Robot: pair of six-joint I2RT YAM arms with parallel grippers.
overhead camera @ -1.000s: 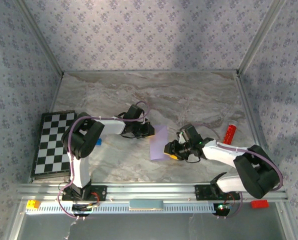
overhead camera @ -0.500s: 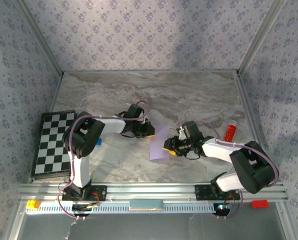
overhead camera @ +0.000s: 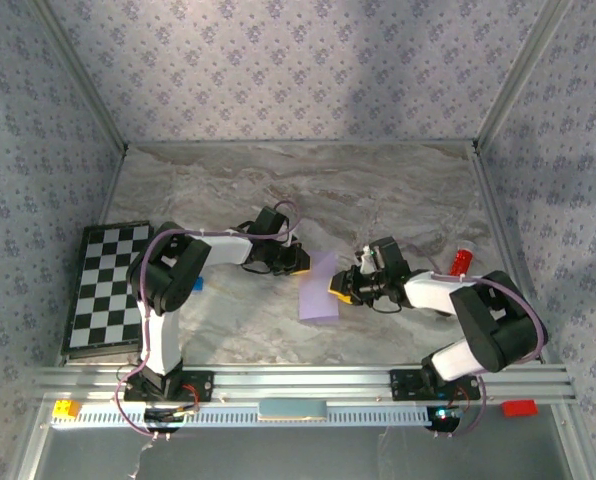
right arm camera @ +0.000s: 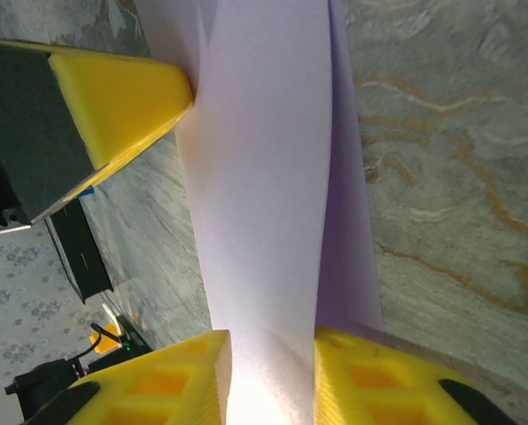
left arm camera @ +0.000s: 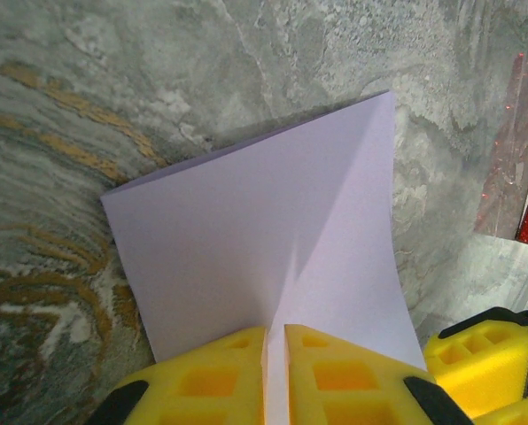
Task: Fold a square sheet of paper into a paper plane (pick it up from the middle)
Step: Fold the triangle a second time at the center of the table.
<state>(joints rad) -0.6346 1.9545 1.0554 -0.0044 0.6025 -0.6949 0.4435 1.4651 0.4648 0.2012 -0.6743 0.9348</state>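
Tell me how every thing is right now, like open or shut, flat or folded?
square sheet of paper, folded over and creased, not yet a plane
left gripper, slightly open at the paper's edge
right gripper, part open, one finger on either side of the paper
chequered board, lying flat, untouched
red tube, lying down, untouched
blue cube, loose, untouched

One sheet, two tools, one board
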